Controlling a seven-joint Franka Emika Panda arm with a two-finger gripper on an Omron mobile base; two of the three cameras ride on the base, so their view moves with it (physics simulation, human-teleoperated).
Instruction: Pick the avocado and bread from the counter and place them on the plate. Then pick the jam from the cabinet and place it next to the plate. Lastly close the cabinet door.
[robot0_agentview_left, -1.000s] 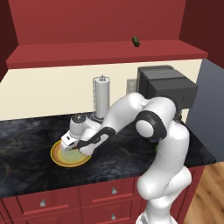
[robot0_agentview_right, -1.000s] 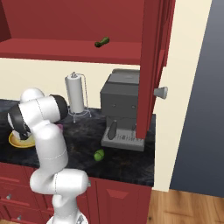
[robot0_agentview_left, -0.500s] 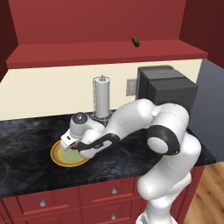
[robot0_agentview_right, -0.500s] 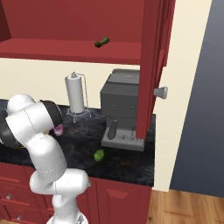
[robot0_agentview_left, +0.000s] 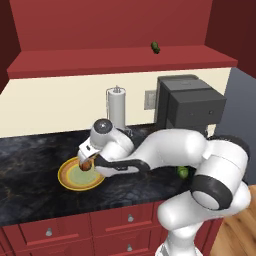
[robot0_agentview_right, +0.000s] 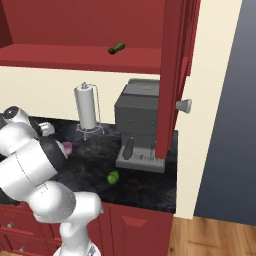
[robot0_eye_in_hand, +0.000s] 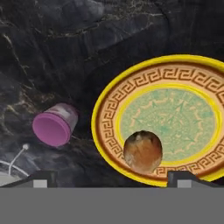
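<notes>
Gaping end effector (robot0_eye_in_hand: 109, 175) above bread (robot0_eye_in_hand: 143, 151)

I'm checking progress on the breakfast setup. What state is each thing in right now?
bread: on the plate's rim, released
plate: flat on the counter, holding only the bread
gripper: open, above the bread
jam: upright on the counter, beside the plate
avocado: on the counter by the coffee machine, not yet plated
cabinet door: open
</notes>
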